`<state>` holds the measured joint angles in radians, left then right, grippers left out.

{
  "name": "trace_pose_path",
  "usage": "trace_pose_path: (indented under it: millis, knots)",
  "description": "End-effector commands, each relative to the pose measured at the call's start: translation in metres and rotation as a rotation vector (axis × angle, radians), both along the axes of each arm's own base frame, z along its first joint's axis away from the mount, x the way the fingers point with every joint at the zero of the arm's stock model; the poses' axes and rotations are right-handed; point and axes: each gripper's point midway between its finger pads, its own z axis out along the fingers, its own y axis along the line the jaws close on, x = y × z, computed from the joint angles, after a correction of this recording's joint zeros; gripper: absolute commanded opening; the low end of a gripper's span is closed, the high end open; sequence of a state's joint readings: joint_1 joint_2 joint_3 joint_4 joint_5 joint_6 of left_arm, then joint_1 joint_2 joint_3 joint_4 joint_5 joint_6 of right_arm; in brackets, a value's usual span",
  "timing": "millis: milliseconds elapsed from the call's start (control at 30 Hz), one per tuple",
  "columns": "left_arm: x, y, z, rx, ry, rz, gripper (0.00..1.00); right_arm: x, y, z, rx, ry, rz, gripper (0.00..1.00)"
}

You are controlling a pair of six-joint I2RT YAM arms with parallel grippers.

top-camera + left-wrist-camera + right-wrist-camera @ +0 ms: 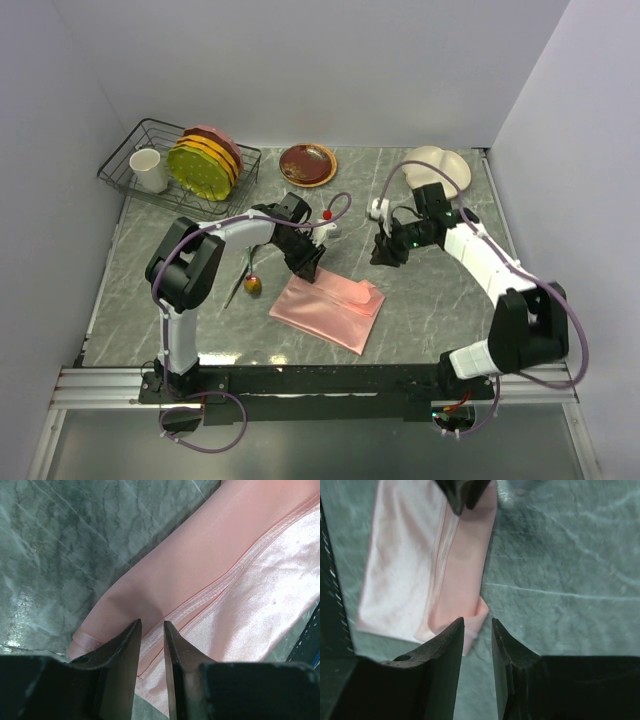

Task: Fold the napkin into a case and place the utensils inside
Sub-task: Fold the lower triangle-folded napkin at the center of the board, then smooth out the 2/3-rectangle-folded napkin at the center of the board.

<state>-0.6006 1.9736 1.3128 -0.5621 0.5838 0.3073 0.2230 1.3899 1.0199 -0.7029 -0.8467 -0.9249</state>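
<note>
The right jaws hover parted, empty; the left are down, narrowly parted, at the half-folded napkin's [328, 308] far edge; folding on likely needs an edge pinched.

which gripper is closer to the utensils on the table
Left. The left gripper is down at the napkin's far left edge, just right of the utensils; the right gripper is past the napkin's far right corner.

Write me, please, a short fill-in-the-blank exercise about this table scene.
The utensils lie ___ the folded napkin, not inside it.
In the top view they lie on its ___ side.
The white cup shares the wire rack with upright ___.
Missing words: outside, left, plates.
</note>
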Motion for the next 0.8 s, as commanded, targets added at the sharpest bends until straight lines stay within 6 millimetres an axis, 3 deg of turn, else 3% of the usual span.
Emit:
trace_pose_path:
  millis: [0,67,167,333,467,767]
  knots:
    - [-0.013,0.006,-0.010,0.036,0.045,0.012,0.31,0.006,0.008,0.010,0.078,0.332,-0.294,0.38]
    - [-0.013,0.006,-0.010,0.035,0.049,0.021,0.31,0.004,0.006,-0.003,0.054,0.390,-0.367,0.48]
    - [-0.015,0.005,-0.010,0.029,0.060,0.033,0.31,0.001,0.004,-0.027,0.013,0.477,-0.443,0.51]
    - [-0.019,0.006,-0.011,0.021,0.070,0.048,0.31,0.023,0.008,-0.055,-0.006,0.551,-0.490,0.49]
    - [-0.020,0.006,-0.013,0.018,0.077,0.051,0.30,0.037,0.022,-0.060,0.035,0.617,-0.453,0.44]
    - [-0.022,0.007,-0.018,0.024,0.085,0.046,0.30,0.021,0.048,-0.085,0.019,0.776,-0.298,0.44]
